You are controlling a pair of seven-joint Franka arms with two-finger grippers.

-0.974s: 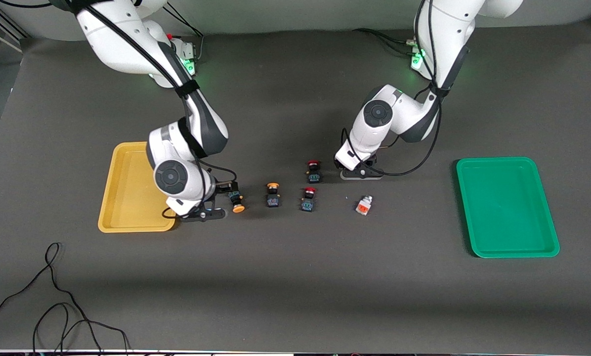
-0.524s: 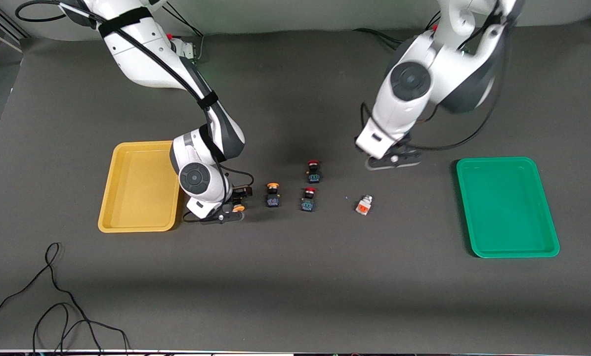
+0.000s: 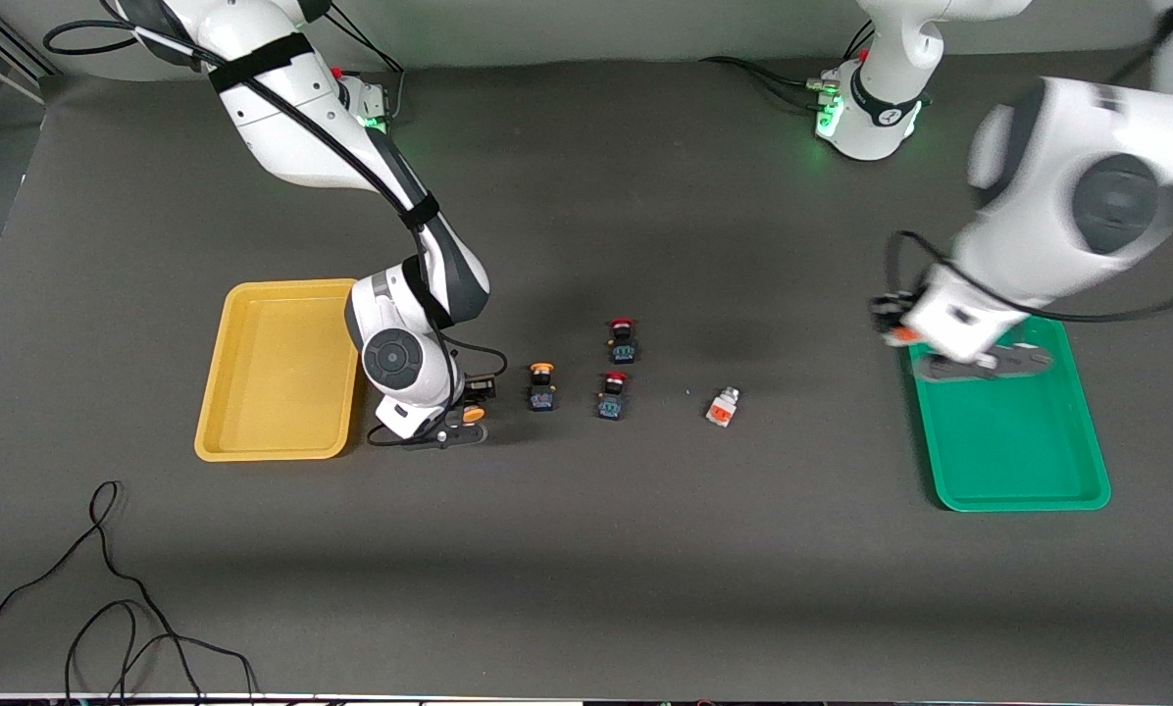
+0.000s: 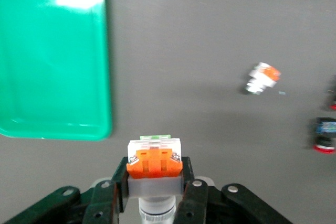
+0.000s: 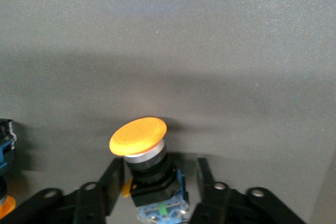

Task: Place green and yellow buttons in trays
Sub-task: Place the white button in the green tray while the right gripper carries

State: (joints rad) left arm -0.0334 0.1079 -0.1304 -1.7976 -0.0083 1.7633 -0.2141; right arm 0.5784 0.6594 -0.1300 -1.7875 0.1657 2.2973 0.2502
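Left gripper grips a white-grey button above the green tray's edge; right gripper's fingers (spread wide) straddle a yellow-capped button on the tabletop.

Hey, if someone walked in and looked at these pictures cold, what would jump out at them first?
Probably the left gripper at the edge of the green tray, shut on a white-grey button with an orange face. Next, the right gripper low on the table beside the yellow tray, its fingers either side of a black button with an orange-yellow cap but not visibly clamped. Between the trays sit more small buttons, two red-capped.
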